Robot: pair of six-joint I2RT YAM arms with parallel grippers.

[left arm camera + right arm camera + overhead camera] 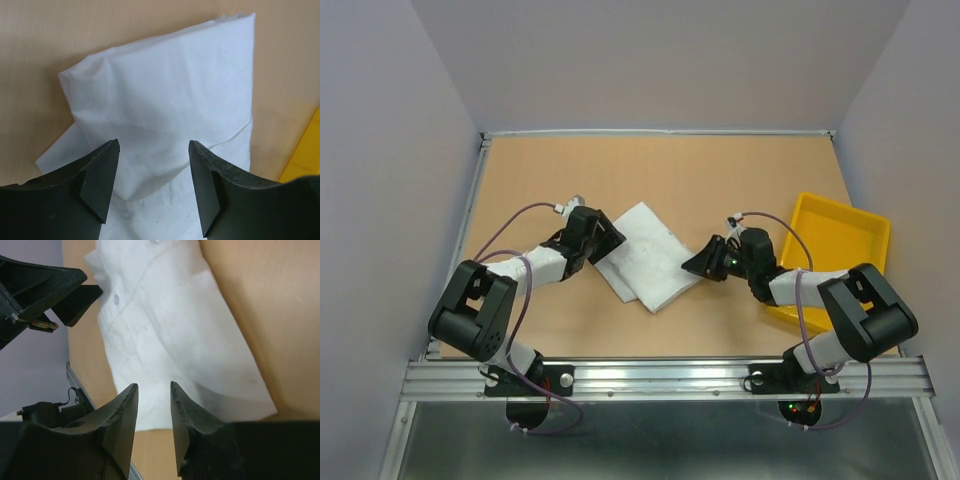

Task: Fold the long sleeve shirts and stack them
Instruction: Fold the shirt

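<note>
One long sleeve shirt (645, 258) lies folded into a white rectangle on the brown table, between the two arms. My left gripper (610, 240) hovers at its left edge, open with nothing between the fingers. In the left wrist view the shirt (165, 90) spreads out ahead of and beneath the left gripper (154, 145). My right gripper (692, 265) sits at the shirt's right edge. In the right wrist view the right gripper (153, 386) stands narrowly open over the shirt (170, 325), whose buttons and placket show. It holds nothing.
A yellow tray (835, 245) stands on the right, partly under the right arm, and its corner (305, 160) shows in the left wrist view. The left gripper (75, 295) appears in the right wrist view. Walls enclose the table, and a metal rail (660, 375) runs along the near edge.
</note>
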